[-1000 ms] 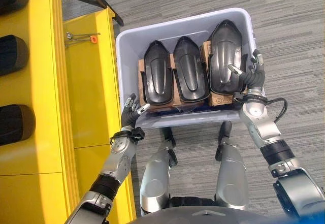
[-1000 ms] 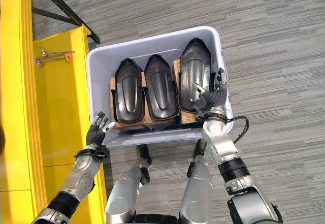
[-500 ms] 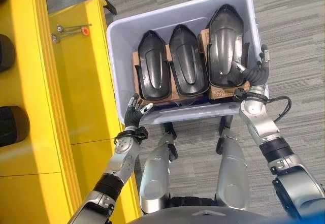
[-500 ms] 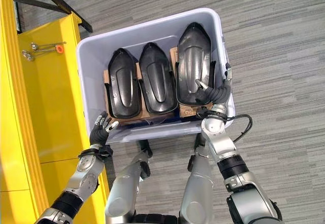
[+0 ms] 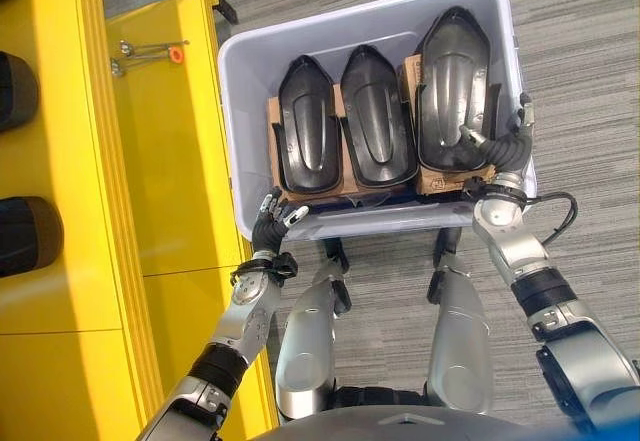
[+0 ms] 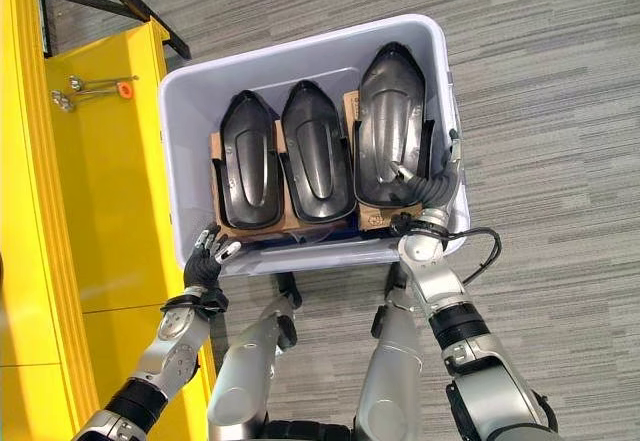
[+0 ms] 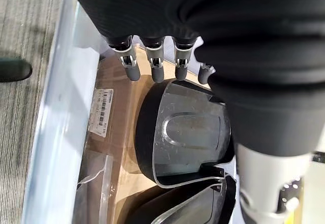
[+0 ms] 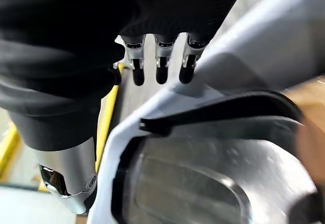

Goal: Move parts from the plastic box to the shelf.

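Three parts (image 5: 378, 119) lie in the box (image 5: 235, 131), long axes running near-to-far. Right hand (image 5: 502, 146) at the near right corner, fingers relaxed beside the biggest part (image 5: 455, 91). Left hand (image 5: 270, 223) spread at the near left corner.

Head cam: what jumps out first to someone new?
Three glossy black molded parts lie side by side on cardboard in the pale plastic box; the rightmost is biggest. The right hand is at the box's right rim against that big part; the left hand is at the near-left corner. The bright yellow shelf stands to the robot's left.
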You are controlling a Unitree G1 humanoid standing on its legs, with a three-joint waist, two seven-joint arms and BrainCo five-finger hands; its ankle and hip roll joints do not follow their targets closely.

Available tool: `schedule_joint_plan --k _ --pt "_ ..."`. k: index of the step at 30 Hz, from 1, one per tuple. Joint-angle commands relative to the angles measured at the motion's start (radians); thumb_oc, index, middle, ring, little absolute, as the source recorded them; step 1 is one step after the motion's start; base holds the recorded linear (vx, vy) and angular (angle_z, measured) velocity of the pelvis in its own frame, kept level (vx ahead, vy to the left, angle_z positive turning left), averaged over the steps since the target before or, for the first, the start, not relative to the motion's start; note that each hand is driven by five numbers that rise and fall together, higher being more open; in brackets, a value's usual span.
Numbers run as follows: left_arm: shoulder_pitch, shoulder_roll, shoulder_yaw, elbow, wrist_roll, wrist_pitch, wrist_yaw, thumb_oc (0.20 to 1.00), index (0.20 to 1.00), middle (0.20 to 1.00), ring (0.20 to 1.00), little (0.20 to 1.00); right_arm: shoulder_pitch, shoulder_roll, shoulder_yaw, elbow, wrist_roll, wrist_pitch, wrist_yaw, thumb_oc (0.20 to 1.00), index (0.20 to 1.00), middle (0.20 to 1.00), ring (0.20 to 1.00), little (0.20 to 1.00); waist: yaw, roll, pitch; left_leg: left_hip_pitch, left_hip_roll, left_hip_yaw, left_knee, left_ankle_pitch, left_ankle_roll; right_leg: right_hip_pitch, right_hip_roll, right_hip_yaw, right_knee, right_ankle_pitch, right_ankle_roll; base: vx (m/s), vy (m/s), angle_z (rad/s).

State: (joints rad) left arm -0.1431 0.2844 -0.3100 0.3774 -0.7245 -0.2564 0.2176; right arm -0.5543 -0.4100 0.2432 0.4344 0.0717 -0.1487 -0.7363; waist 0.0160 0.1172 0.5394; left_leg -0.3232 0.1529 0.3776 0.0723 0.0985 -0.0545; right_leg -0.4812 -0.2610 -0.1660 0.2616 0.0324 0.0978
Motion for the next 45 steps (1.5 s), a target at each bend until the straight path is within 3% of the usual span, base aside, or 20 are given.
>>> schedule_joint_plan --k 1,7,18,19,23,28,36,45 --pt "0.013 0.024 -0.026 -0.033 0.046 -0.035 -0.028 1.000 1.000 1.000 1.000 1.000 -0.075 -0.040 -0.006 -0.014 -0.168 -0.063 -0.026 1.000 1.000 1.000 1.000 1.000 0.014 0.017 -0.019 -0.081 0.006 -0.112 0.110 -0.113 -0.023 -0.035 -0.028 -0.021 0.103 -0.113 0.020 0.00 0.000 0.00" --pt "0.013 0.031 -0.051 -0.002 0.019 -0.035 -0.071 1.000 1.000 1.000 1.000 1.000 -0.132 -0.092 0.051 0.029 -0.269 -0.046 -0.040 1.000 1.000 1.000 1.000 1.000 0.025 0.031 -0.019 -0.097 0.005 -0.112 0.115 -0.110 -0.024 -0.054 -0.031 -0.028 0.114 -0.116 0.019 0.00 0.000 0.00" --pt "0.009 0.046 -0.056 0.036 -0.003 -0.053 -0.109 1.000 1.000 1.000 1.000 1.000 -0.162 -0.119 0.074 0.151 -0.226 -0.046 -0.052 1.000 1.000 1.000 1.000 1.000 0.035 0.035 -0.019 -0.129 0.013 -0.115 0.119 -0.103 -0.027 -0.085 -0.027 -0.038 0.128 -0.119 0.014 0.00 -0.006 0.00" --pt "0.010 0.045 -0.058 0.040 0.000 -0.056 -0.115 1.000 1.000 1.000 1.000 1.000 -0.165 -0.119 0.072 0.172 -0.151 -0.043 -0.050 1.000 1.000 1.000 1.000 1.000 0.037 0.036 -0.019 -0.135 0.014 -0.114 0.120 -0.101 -0.028 -0.091 -0.027 -0.040 0.130 -0.119 0.013 0.00 -0.043 -0.01" --pt "0.006 0.045 -0.060 0.041 0.003 -0.053 -0.120 1.000 1.000 1.000 1.000 1.000 -0.167 -0.111 0.053 0.223 -0.081 -0.071 -0.073 1.000 1.000 1.000 1.000 1.000 0.039 0.037 -0.019 -0.150 0.017 -0.115 0.121 -0.099 -0.029 -0.107 -0.024 -0.042 0.134 -0.120 0.010 0.00 -0.023 0.00" --pt "0.005 0.035 -0.071 0.033 0.000 -0.052 -0.119 1.000 1.000 1.000 1.000 1.000 -0.149 -0.073 -0.018 0.265 0.219 -0.120 -0.006 1.000 1.000 1.000 1.000 1.000 0.033 0.045 -0.019 -0.165 0.018 -0.110 0.116 -0.096 -0.031 -0.131 -0.019 -0.037 0.139 -0.124 0.004 0.00 0.000 0.00" --pt "0.006 0.019 -0.081 0.026 0.003 -0.051 -0.099 1.000 1.000 1.000 1.000 1.000 -0.134 -0.035 -0.080 0.304 0.325 -0.151 0.053 1.000 1.000 1.000 1.000 1.000 0.025 0.057 -0.019 -0.167 0.020 -0.102 0.110 -0.093 -0.037 -0.146 -0.015 -0.032 0.148 -0.130 -0.003 0.00 0.000 0.00" --pt "0.001 0.010 -0.083 0.036 0.008 -0.044 -0.109 1.000 1.000 1.000 1.000 1.000 -0.186 -0.040 -0.064 0.361 0.334 -0.105 0.137 1.000 1.000 1.000 1.000 1.000 0.031 0.064 -0.019 -0.183 0.027 -0.098 0.113 -0.085 -0.045 -0.170 -0.011 -0.037 0.164 -0.138 -0.011 0.00 -0.003 0.00"
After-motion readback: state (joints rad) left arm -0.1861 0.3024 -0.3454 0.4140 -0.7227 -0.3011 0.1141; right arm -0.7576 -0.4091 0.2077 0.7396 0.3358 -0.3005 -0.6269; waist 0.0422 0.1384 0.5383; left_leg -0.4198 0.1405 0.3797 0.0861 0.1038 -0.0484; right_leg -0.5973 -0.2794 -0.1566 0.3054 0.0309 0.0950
